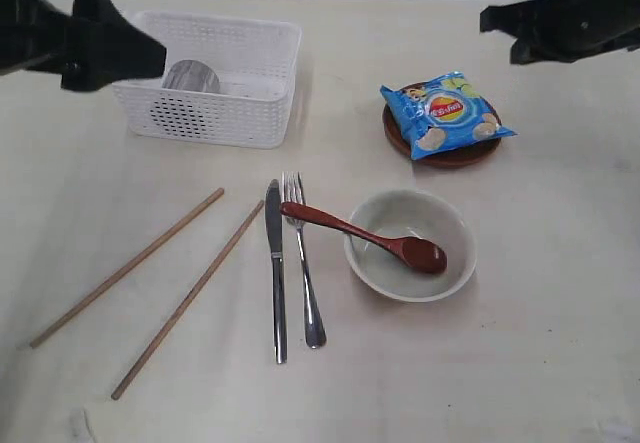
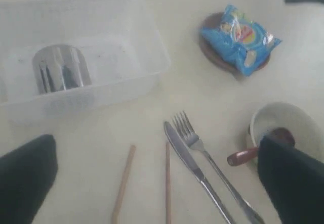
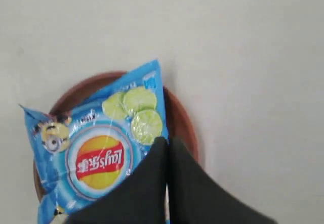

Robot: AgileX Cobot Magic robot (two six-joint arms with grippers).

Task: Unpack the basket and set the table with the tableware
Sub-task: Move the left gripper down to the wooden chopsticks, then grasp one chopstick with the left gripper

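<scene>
**A:** How do the two grippers stand?

**B:** The left gripper (image 2: 155,145) is spread wide with nothing between its fingers. The right gripper (image 3: 167,148) has its fingers pressed together and holds nothing.

**A:** Where is the basket from the left one?

**B:** The basket (image 1: 210,118) sits on the counter (image 1: 540,343) just beside the left gripper, on the side toward the right gripper. In the exterior view the gripper's dark tip overlaps the basket's nearest corner. Whether they touch I cannot tell.

**A:** Anything inside?

**B:** One steel cup (image 1: 192,77), at the end of the basket closest to the left gripper. I cannot tell if it is upright or lying down.

**A:** And around the right gripper?

**B:** Below it, shifted toward the left gripper, a blue crisp bag (image 1: 447,113) lies on the round brown plate (image 1: 450,159) and covers most of it. In the right wrist view the closed fingertips line up over the bag's edge, but the exterior view shows that gripper apart from the bag.

**A:** The rest of the tableware?

**B:** Out on the counter between the two grippers, well apart from both.
- The pale bowl (image 1: 400,213) is nearer the right gripper.
- The red-brown spoon (image 1: 350,228) has its head in the bowl. Its handle crosses the rim toward the left gripper's side and ends across the tines of the fork (image 1: 305,273).
- The knife (image 1: 277,273) lies just beside the fork, parallel to it, on the left gripper's side.
- Farther that way the two chopsticks (image 1: 127,268) lie slanted and roughly parallel — apart from each other and from the knife.
</scene>
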